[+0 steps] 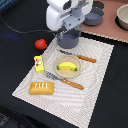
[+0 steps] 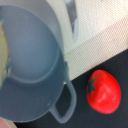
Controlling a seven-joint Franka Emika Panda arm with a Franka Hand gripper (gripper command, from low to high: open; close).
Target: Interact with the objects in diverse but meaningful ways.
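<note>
A dark table [image 1: 15, 60] carries the striped mat [image 1: 95, 70] and tomato [image 1: 41, 44].

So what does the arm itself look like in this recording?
In the exterior view, a bulky, rounded white-and-pale-grey plastic wrist housing with darker grey shadowed parts underneath. A thin black cable trails from it towards the exterior view's left. The hand's fingers are too blurred to describe; no markings are legible.
</note>
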